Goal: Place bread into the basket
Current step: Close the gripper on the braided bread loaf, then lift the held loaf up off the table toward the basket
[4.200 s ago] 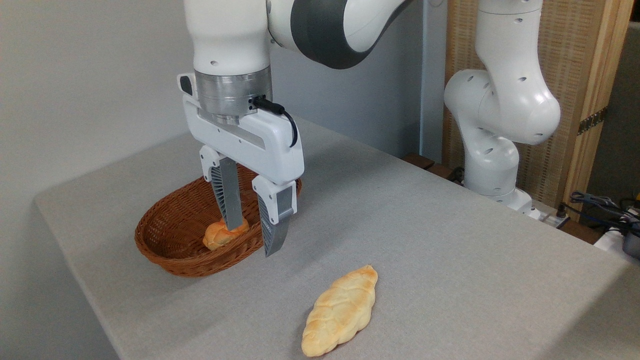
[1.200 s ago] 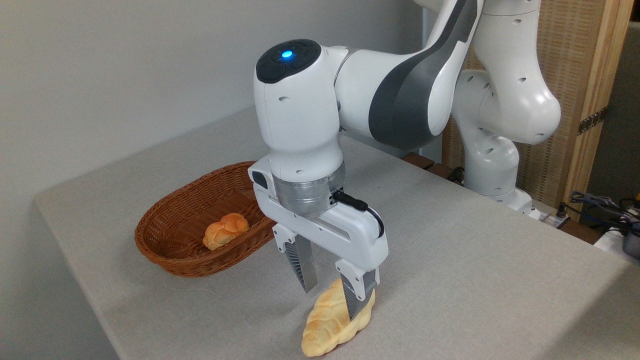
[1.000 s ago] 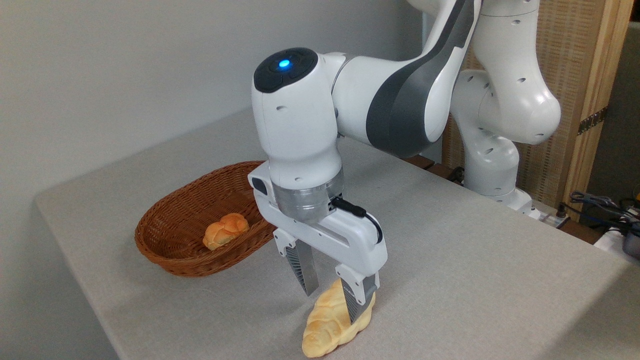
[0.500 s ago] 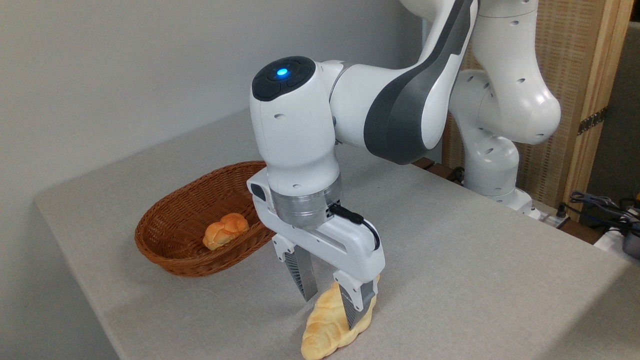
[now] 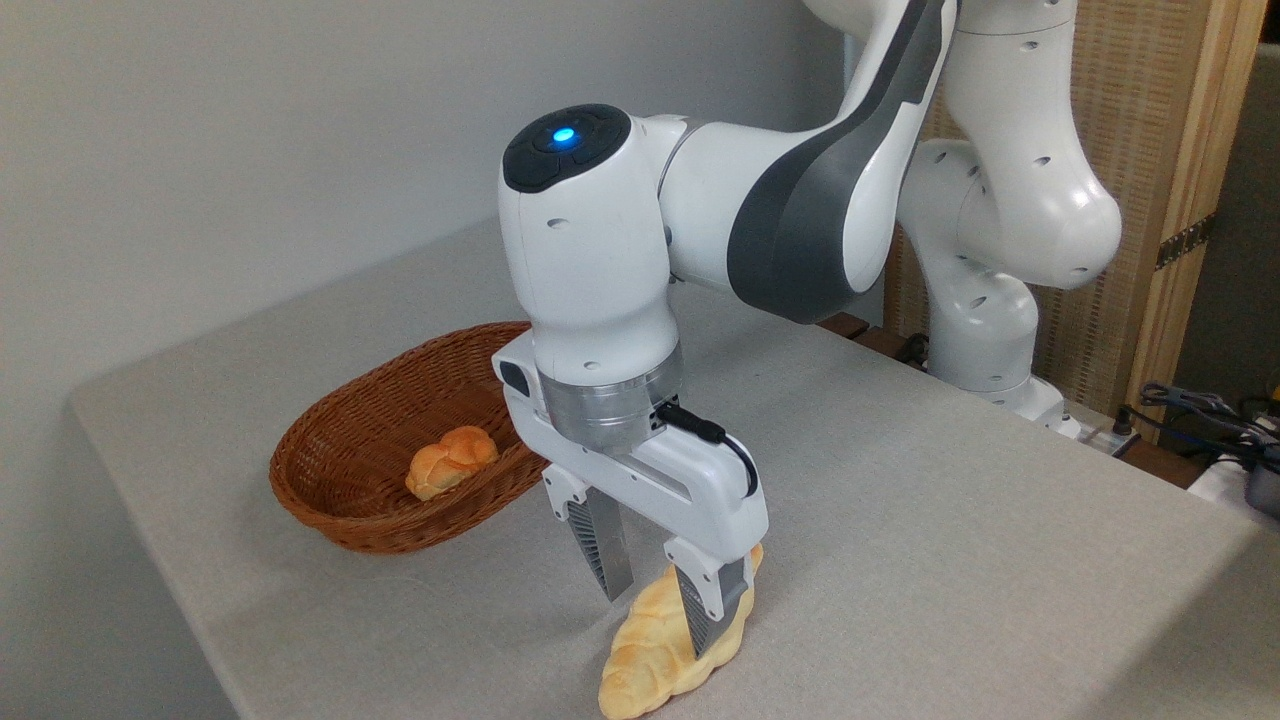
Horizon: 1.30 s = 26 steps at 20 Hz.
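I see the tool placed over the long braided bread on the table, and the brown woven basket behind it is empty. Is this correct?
Not fully. The basket is not empty: the camera view shows a small round orange bun lying inside it. The rest holds: the tool is over the long braided bread, which still lies on the table.

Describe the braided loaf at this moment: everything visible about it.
The braided loaf is long, pale golden and knobbly, with a pointed far end. It lies flat on the grey table near the front edge, well outside the wicker basket. The gripper is over its upper half with its fingers apart: one finger stands in front of the loaf and hides part of it, the other one is beside it. Contact cannot be confirmed.
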Tool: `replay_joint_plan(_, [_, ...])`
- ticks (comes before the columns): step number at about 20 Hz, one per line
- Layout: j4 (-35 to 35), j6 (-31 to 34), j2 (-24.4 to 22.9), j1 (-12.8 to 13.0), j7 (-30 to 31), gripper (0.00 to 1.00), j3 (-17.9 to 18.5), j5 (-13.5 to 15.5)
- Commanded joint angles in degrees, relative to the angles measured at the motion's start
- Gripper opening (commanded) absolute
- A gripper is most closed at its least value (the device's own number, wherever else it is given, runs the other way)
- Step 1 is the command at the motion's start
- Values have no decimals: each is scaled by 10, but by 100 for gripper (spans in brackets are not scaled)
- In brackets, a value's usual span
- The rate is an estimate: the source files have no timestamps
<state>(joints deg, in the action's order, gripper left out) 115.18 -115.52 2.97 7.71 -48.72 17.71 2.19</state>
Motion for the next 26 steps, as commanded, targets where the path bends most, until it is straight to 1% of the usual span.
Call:
replay_joint_plan(1, [0,-9,-4,4,-9,100,5,-8])
replay_joint_plan(2, [0,-9,-5,4,-9,100,5,-8])
replay_joint_plan(4, [-2,-9,-8,5,-9,100,19,-8])
replay_joint_plan(7, [-11,-9,-8,4,-10,100,22,-8])
replay_joint_plan(20, [-8,-9,-1,4,-9,100,21,-7])
replay_joint_plan(26, [-8,-13,15,5,-8,100,18,-4])
